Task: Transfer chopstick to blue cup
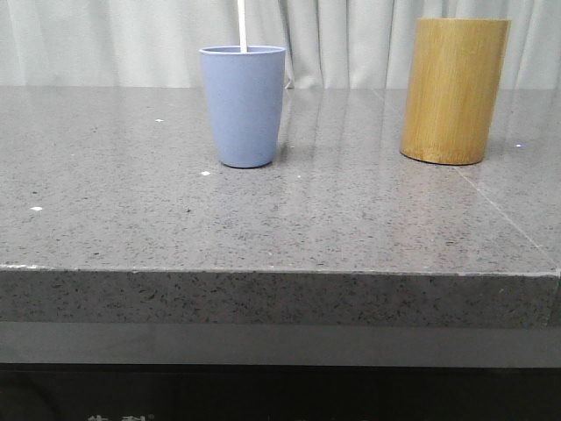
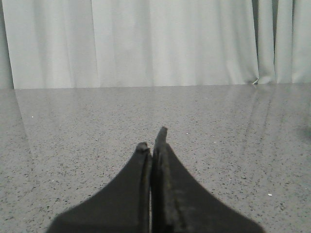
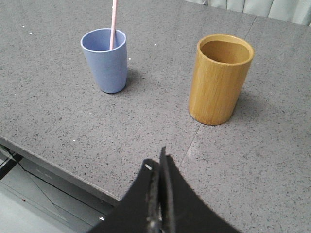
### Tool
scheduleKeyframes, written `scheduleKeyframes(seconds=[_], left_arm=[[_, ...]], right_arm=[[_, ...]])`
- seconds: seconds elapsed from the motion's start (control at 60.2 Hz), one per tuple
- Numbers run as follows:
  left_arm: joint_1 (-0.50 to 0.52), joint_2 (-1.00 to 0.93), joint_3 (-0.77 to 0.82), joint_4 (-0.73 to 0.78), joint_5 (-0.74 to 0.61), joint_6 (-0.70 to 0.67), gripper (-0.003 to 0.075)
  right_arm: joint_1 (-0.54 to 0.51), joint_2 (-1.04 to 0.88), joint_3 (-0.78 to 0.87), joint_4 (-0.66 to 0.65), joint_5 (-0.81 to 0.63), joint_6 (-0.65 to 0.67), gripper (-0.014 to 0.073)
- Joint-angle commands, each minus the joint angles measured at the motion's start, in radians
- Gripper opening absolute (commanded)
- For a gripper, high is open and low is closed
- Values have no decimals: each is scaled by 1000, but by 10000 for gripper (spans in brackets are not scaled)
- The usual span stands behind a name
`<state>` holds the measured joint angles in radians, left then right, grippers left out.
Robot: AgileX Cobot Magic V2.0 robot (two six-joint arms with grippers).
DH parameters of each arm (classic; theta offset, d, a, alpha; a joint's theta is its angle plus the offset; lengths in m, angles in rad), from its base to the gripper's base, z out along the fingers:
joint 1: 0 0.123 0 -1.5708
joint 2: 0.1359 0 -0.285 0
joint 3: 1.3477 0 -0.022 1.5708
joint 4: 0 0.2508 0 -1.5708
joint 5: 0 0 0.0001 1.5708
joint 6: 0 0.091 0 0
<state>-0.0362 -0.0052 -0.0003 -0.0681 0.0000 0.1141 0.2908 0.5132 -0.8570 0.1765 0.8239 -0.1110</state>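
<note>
The blue cup (image 1: pixel 243 105) stands upright on the grey table, left of centre. A thin pale chopstick (image 1: pixel 242 24) stands in it and sticks up past the frame's top. The right wrist view shows the cup (image 3: pixel 105 60) with the pink-white chopstick (image 3: pixel 114 22) leaning inside. Neither gripper shows in the front view. My left gripper (image 2: pixel 152 144) is shut and empty, low over bare table. My right gripper (image 3: pixel 159 162) is shut and empty, above the table's front edge, well short of the cup.
A taller tan bamboo cylinder holder (image 1: pixel 454 90) stands at the right, and its inside looks empty in the right wrist view (image 3: pixel 221 78). The table's front edge (image 1: pixel 280 272) runs across the front. White curtains (image 1: pixel 351 39) hang behind.
</note>
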Motion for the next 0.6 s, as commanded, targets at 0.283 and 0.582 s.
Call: scheduleKeyframes(seconds=[0.283,0.582], left_arm=[[2,-26,11,-10,-89,-3,-19],[2,-26,11,-10,-89,-3,-19]], right_arm=[[-7,4,-25,5,-73,-4,-67],[-87,-120,114,-21,-218,-6,-67]])
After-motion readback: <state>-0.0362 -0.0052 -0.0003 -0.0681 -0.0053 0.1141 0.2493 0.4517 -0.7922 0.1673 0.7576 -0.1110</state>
